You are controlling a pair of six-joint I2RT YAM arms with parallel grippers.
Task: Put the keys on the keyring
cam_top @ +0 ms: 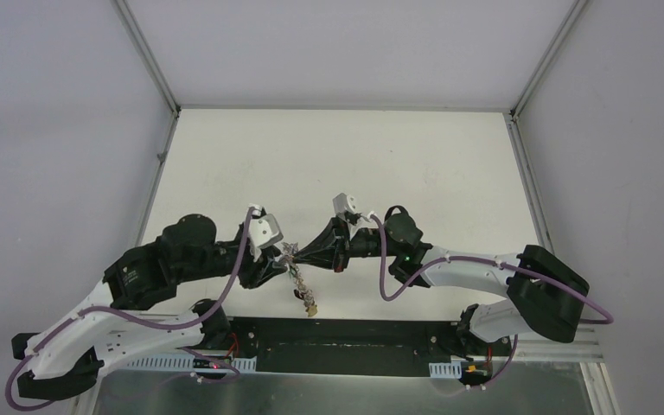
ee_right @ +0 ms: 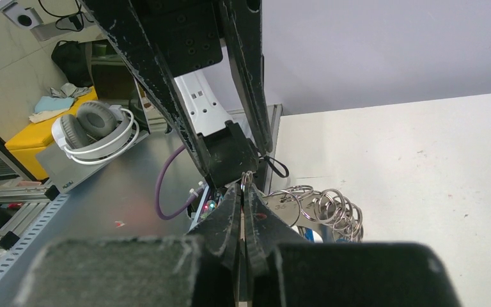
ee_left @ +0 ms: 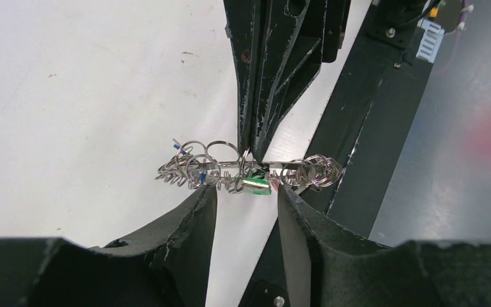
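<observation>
Silvery keyring (ee_left: pixel 225 165) in right claw (ee_left: pixel 254 156) (tight)

Open room is offered over the far half of the white tabletop (cam_top: pixel 346 156). The middle near the front is blocked (both arms meet there): the silvery chain-like metal keyring (ee_left: pixel 243 167) is pinched in the black right gripper (ee_left: pixel 254 153), and the mouth of the parted black left gripper (ee_left: pixel 246 195) is spanned by it.
</observation>
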